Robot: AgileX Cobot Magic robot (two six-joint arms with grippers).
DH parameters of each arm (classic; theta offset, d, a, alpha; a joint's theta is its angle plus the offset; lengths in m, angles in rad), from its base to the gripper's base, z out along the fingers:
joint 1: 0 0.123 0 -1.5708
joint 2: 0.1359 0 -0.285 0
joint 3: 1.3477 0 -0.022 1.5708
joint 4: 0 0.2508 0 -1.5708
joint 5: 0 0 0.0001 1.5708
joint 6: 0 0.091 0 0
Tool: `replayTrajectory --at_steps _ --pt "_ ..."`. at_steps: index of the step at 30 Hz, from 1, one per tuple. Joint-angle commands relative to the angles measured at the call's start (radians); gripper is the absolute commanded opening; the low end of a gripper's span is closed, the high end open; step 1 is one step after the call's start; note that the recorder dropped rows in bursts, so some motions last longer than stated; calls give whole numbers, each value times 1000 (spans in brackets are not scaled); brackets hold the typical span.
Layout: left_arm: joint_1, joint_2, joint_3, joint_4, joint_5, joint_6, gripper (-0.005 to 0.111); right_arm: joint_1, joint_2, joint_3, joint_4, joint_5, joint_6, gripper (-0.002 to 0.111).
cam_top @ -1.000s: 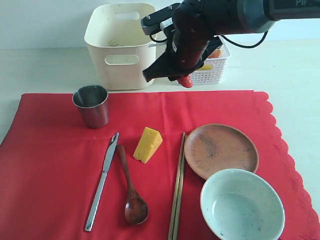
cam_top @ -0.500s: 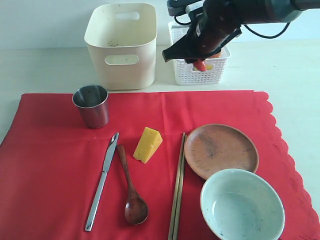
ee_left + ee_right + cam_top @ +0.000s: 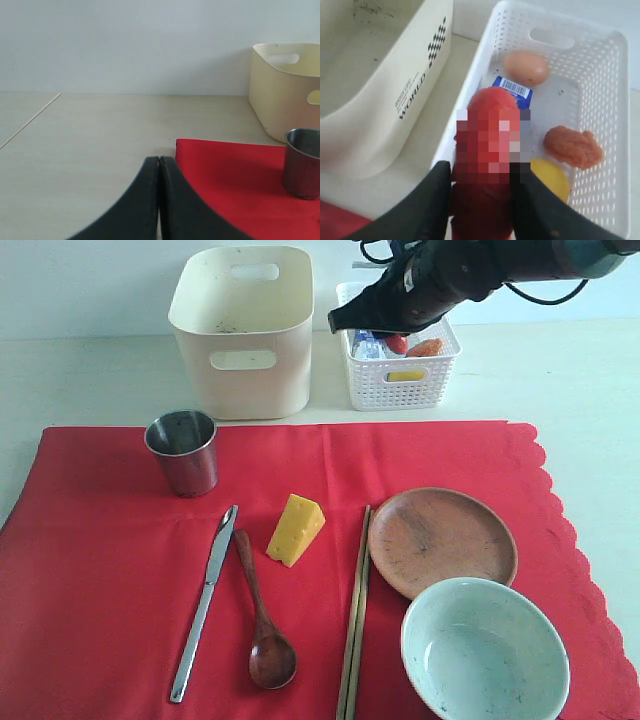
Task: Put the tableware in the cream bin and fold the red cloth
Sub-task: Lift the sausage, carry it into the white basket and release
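Lying near-parallel, knife [image 3: 205,602], spoon [image 3: 256,602], chopsticks [image 3: 355,612] point toward the cream bin [image 3: 240,390].

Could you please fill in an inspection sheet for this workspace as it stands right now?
Surface: pale table; red cloth spread flat, not yet folded.
Job's things: steel cup, knife, wooden spoon, chopsticks, brown plate and green bowl all lie on the cloth; cream bin shows no tableware inside.
Clutter: cheese wedge on the cloth; white basket holding an egg, carton and lemon.
Grippers: left gripper shut, empty; right gripper shut on a red sausage above the basket.
Cables: black cable by the right arm, clear of the items.
Surroundings: plain wall; nothing else seen.
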Motion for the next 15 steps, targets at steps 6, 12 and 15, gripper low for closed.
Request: replayTrajectory --at_steps 6,12,15 --pt "1 -5 0 -8 -3 0 0 -78 11 1 3 -222 112 0" --pt "1 -5 0 -8 -3 0 0 -113 84 1 14 -355 150 0" --pt "1 -5 0 -8 -3 0 0 -131 132 1 19 -459 150 0"
